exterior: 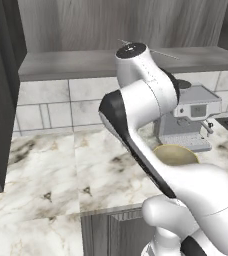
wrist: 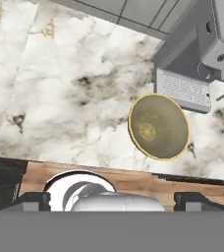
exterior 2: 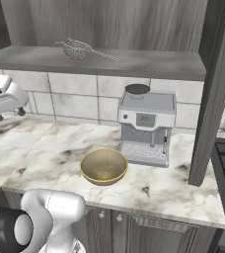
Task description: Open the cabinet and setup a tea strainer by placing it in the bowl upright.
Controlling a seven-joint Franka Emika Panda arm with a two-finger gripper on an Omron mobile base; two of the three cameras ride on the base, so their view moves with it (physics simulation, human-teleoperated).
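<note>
On marble counter, bowl, coffee machine, tiled backsplash

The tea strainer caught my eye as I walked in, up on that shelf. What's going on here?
The cabinet already stands open, and the tea strainer lies on its shelf, untouched. The robot's gripper is open and holds nothing; it hangs above the marble counter, looking down at the bowl. The bowl is empty and stands just in front of the coffee machine. So the door step looks done, and fetching the strainer is yet to come.
</note>
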